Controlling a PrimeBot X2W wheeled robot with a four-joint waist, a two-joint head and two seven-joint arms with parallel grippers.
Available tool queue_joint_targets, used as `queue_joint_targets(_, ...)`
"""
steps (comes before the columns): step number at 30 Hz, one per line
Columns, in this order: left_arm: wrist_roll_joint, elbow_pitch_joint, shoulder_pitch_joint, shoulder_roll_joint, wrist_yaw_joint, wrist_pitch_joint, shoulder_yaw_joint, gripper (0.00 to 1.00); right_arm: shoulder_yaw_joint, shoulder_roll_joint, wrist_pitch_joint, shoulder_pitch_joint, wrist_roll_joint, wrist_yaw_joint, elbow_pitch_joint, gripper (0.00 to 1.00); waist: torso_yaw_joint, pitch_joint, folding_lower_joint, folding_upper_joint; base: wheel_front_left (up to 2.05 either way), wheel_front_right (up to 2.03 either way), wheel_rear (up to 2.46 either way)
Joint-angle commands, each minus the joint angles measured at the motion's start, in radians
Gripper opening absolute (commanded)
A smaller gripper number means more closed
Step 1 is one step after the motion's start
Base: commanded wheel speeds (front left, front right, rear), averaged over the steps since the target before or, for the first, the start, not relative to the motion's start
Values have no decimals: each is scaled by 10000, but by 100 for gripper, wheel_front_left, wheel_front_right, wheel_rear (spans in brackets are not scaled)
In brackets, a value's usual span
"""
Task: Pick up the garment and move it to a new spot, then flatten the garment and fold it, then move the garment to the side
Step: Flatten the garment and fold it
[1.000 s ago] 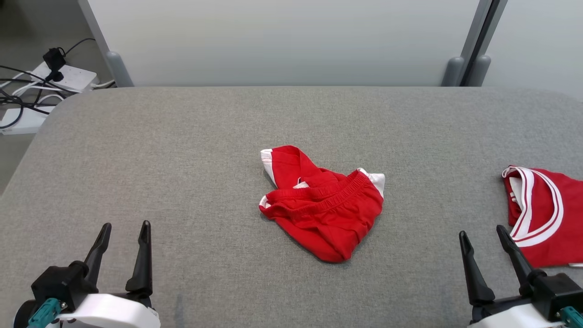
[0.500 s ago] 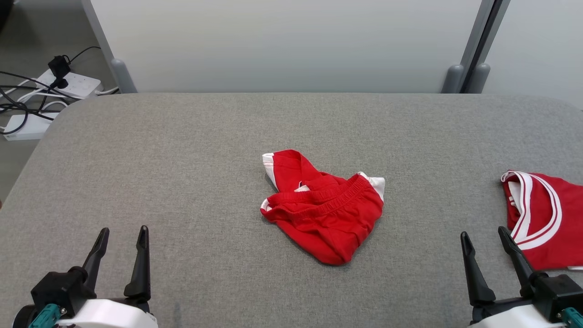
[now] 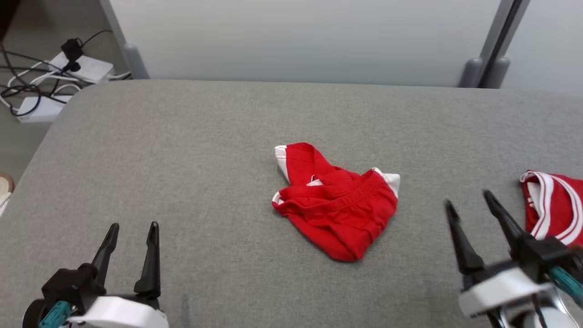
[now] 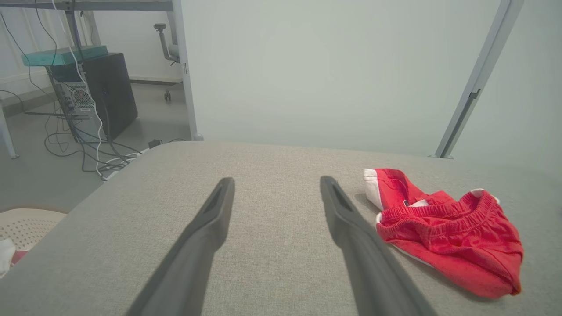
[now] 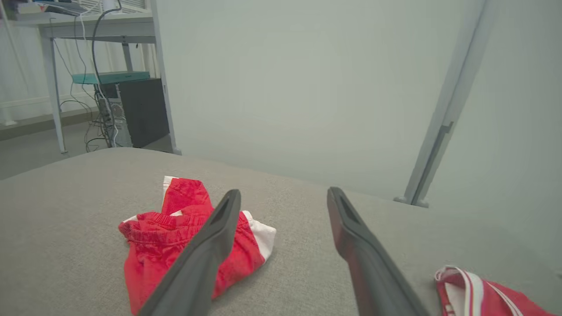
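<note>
Where the garment (image 3: 336, 205) lies: crumpled red shorts at the middle of the grey table (image 3: 182, 150), touching neither gripper.
Left gripper (image 3: 134, 225): jaws spread wide, holding nothing, over the table's near left.
Right gripper (image 3: 468, 198): jaws spread wide, holding nothing, between garment and a red-and-white top (image 3: 553, 209).

Head looks down, wrists skim low, sharing garment (image 3: 336, 205).
</note>
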Motion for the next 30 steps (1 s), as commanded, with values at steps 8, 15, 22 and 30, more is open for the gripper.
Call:
queue_joint_targets(8, 123, 43, -1474, -359, -244, -106, 251, 100, 3892, -1415, 2108, -3627, 990, 29, 510, 100, 1114, 777, 0, 0, 0, 0, 0)
queue_joint_targets(15, 207, 506, -1673, -764, -518, -239, 449, 100, 6677, -2341, 3388, -5662, 2644, 29, 1228, 100, 2028, 1167, 0, 0, 0, 0, 0)
queue_joint_targets(22, 426, 961, -1893, -1426, -1005, -287, 496, 100, 8645, -3133, 4271, -6920, 3801, 29, 2343, 100, 2897, 1536, 0, 0, 0, 0, 0)
queue_joint_targets(30, 724, 1198, -2078, -1957, -1434, -294, 706, 100, 9782, -3288, 4611, -7876, 4039, 29, 3404, 100, 3171, 1970, 0, 0, 0, 0, 0)
